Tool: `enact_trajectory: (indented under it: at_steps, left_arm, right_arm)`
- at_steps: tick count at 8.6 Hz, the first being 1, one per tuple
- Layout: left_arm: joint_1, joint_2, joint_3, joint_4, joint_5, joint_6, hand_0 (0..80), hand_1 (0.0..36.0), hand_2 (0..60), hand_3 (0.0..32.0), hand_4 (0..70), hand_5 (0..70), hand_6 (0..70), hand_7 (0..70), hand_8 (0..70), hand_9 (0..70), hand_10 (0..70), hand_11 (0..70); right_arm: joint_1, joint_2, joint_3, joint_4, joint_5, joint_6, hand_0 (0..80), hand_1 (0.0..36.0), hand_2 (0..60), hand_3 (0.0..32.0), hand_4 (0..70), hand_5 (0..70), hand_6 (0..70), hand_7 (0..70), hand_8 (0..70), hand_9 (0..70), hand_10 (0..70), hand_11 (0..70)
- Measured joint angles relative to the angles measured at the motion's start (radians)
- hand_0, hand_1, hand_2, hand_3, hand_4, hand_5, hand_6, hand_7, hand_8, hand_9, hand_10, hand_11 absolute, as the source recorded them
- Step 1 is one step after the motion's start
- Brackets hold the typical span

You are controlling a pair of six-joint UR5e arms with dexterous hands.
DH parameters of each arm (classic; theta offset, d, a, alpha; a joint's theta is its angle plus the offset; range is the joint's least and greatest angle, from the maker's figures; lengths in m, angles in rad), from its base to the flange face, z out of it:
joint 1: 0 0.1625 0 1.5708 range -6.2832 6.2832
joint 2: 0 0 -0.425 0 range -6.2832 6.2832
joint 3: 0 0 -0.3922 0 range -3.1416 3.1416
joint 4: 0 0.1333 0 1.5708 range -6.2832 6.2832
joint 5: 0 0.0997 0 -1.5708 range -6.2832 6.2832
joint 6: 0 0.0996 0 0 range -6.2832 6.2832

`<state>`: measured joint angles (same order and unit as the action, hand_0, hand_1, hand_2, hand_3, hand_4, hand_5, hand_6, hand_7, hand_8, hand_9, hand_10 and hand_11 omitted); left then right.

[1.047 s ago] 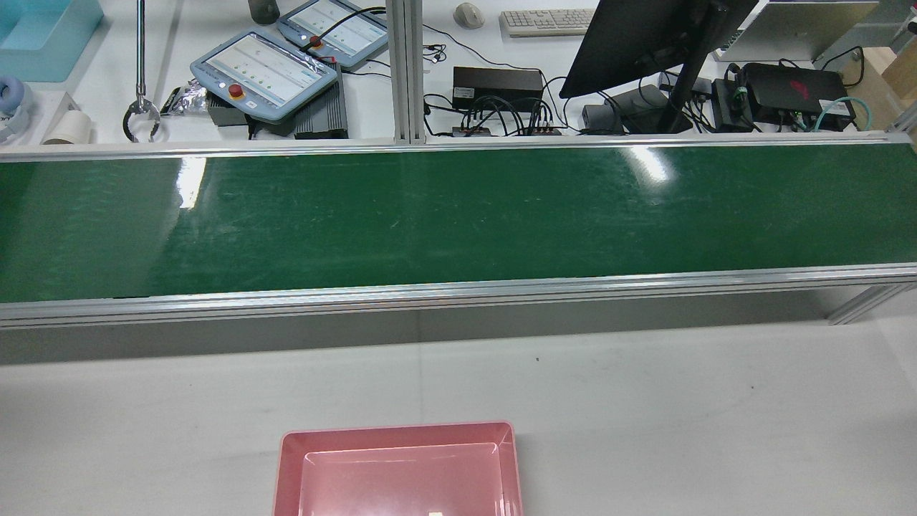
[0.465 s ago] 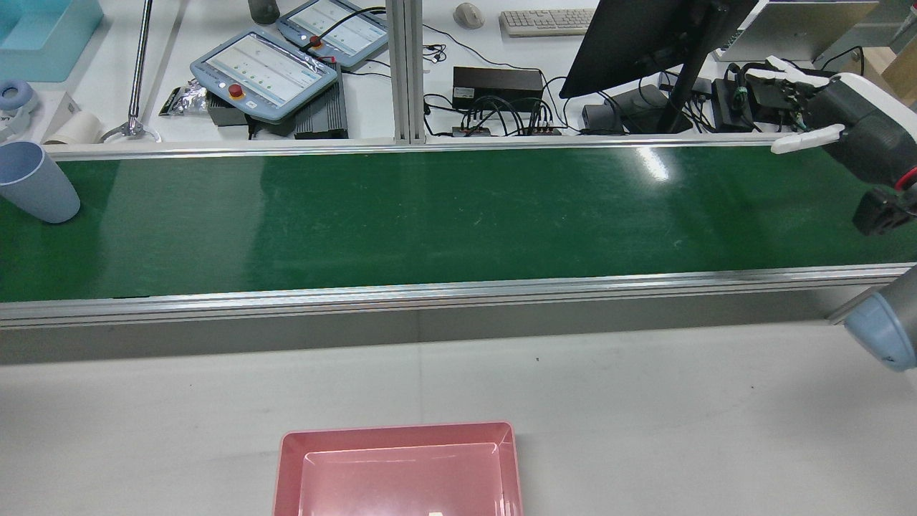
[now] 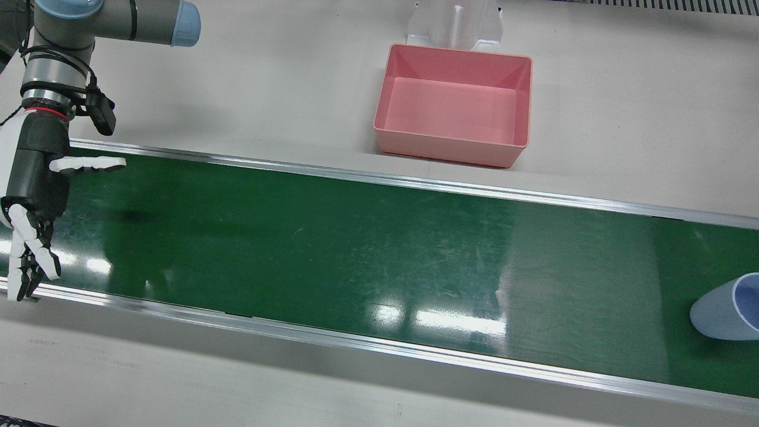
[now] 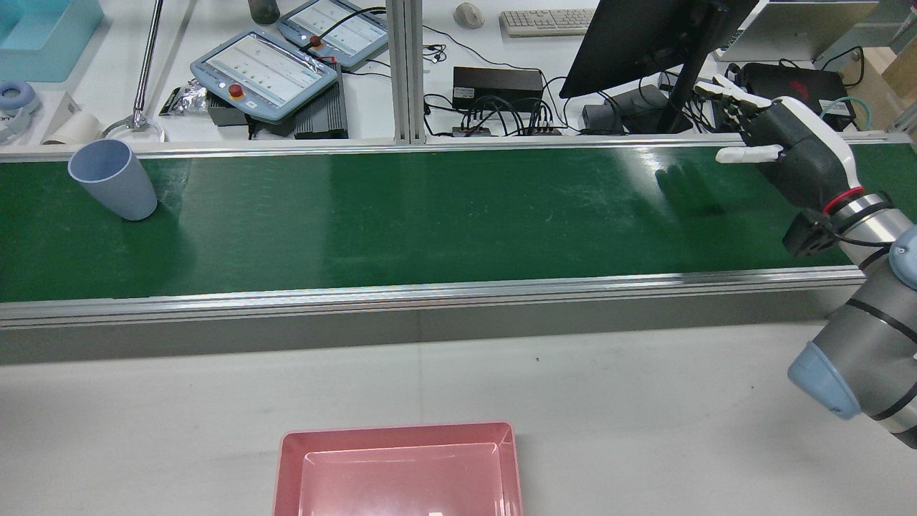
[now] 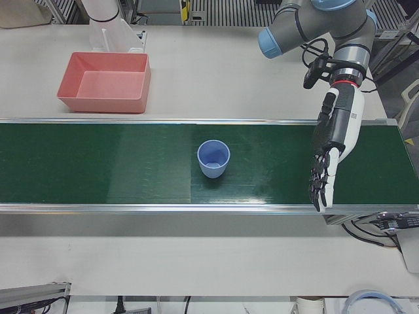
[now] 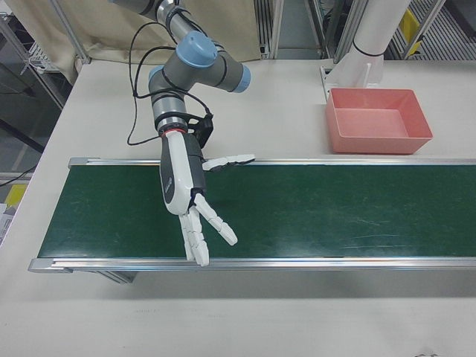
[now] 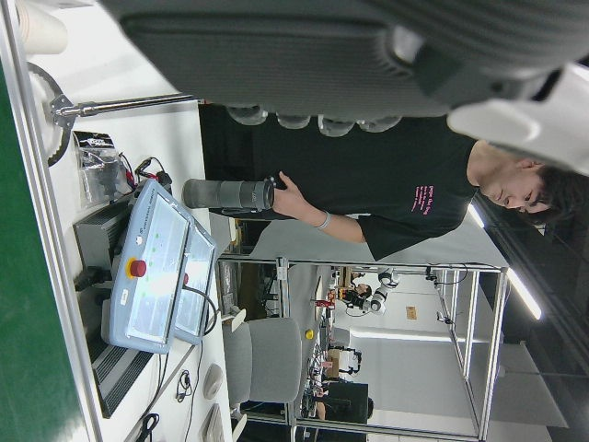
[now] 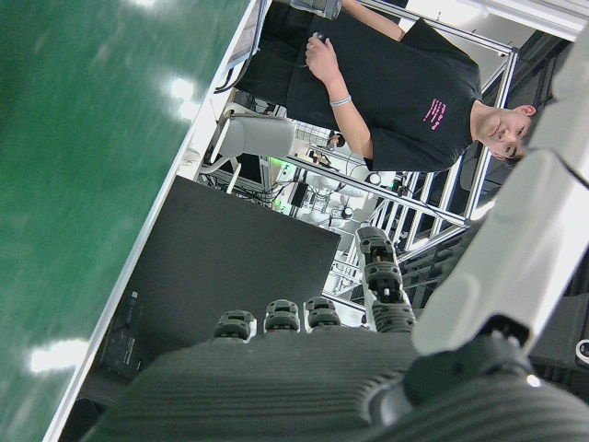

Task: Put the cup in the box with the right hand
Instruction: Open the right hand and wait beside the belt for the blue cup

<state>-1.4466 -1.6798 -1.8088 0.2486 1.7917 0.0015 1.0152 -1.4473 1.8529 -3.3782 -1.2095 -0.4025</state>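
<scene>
A pale blue cup (image 4: 114, 179) stands upright on the green belt (image 4: 430, 215) at its far left in the rear view. It also shows in the front view (image 3: 723, 308) and the left-front view (image 5: 213, 159). The pink box (image 4: 286, 466) sits empty on the white table in front of the belt; it also shows in the front view (image 3: 450, 151). My right hand (image 4: 788, 150) is open and empty, fingers spread, over the belt's right end, far from the cup; the right-front view (image 6: 182, 186) shows it too. My left hand (image 5: 334, 131) is open and empty over the belt, beyond the cup.
Behind the belt stand a monitor (image 4: 645, 36), teach pendants (image 4: 261, 72), cables and a keyboard. A white pedestal (image 3: 453, 24) stands beside the box. A metal pole with a hook (image 4: 140, 107) reaches down near the cup. Aluminium rails edge the belt (image 4: 430, 294).
The cup has come in from the left and travelled right along the belt. My right hand has entered from the right and moved left over the belt. The pole has tilted.
</scene>
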Motion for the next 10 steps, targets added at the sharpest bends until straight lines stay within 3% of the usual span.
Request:
enact_trajectory:
  at_steps: [3, 4, 5, 7, 8, 9, 10]
  left_arm:
    - [0.000, -0.001, -0.001, 0.001, 0.000, 0.000, 0.0, 0.0, 0.0, 0.0, 0.0, 0.0, 0.0, 0.0, 0.0, 0.0, 0.0, 0.0]
    - [0.000, -0.001, 0.000, 0.001, 0.000, 0.000, 0.0, 0.0, 0.0, 0.0, 0.0, 0.0, 0.0, 0.0, 0.0, 0.0, 0.0, 0.0]
    - [0.000, -0.001, 0.000, 0.001, 0.000, 0.000, 0.0, 0.0, 0.0, 0.0, 0.0, 0.0, 0.0, 0.0, 0.0, 0.0, 0.0, 0.0]
    - [0.000, -0.001, 0.000, 0.001, 0.000, 0.000, 0.0, 0.0, 0.0, 0.0, 0.0, 0.0, 0.0, 0.0, 0.0, 0.0, 0.0, 0.0]
    - [0.000, -0.001, 0.000, 0.001, 0.000, 0.000, 0.0, 0.0, 0.0, 0.0, 0.0, 0.0, 0.0, 0.0, 0.0, 0.0, 0.0, 0.0]
    - [0.000, -0.001, 0.001, 0.001, 0.000, 0.000, 0.0, 0.0, 0.0, 0.0, 0.0, 0.0, 0.0, 0.0, 0.0, 0.0, 0.0, 0.0]
    - [0.000, -0.001, 0.001, 0.001, 0.000, 0.000, 0.0, 0.0, 0.0, 0.0, 0.0, 0.0, 0.0, 0.0, 0.0, 0.0, 0.0, 0.0]
  right_arm:
    - [-0.030, -0.021, 0.014, -0.004, 0.029, 0.022, 45.8, 10.1, 8.4, 2.2, 0.6, 4.3, 2.7, 7.7, 2.9, 6.7, 1.0, 3.0]
    - [-0.033, -0.037, 0.019, -0.005, 0.030, 0.017, 46.9, 8.4, 2.8, 2.2, 1.1, 4.4, 2.7, 8.0, 2.9, 6.7, 1.0, 3.0]
    - [-0.033, -0.048, 0.022, -0.005, 0.030, 0.008, 45.8, 8.9, 5.8, 2.4, 1.7, 4.1, 2.7, 8.8, 2.9, 6.9, 0.8, 2.7]
    - [-0.034, -0.055, 0.024, -0.006, 0.030, 0.000, 46.0, 7.6, 2.9, 2.8, 1.9, 4.0, 2.6, 8.5, 2.9, 6.8, 0.7, 2.5]
    - [-0.036, -0.055, 0.026, -0.006, 0.030, -0.003, 44.5, 9.3, 9.0, 2.6, 1.6, 4.0, 2.7, 8.7, 3.0, 6.9, 0.9, 2.8]
    - [-0.037, -0.056, 0.026, -0.006, 0.031, -0.004, 44.3, 9.2, 9.2, 2.6, 2.3, 3.8, 2.7, 9.5, 3.0, 7.1, 0.7, 2.5]
    - [-0.039, -0.055, 0.026, -0.006, 0.032, -0.004, 45.4, 7.0, 3.1, 2.2, 3.0, 3.7, 2.7, 9.2, 3.0, 7.1, 0.7, 2.4]
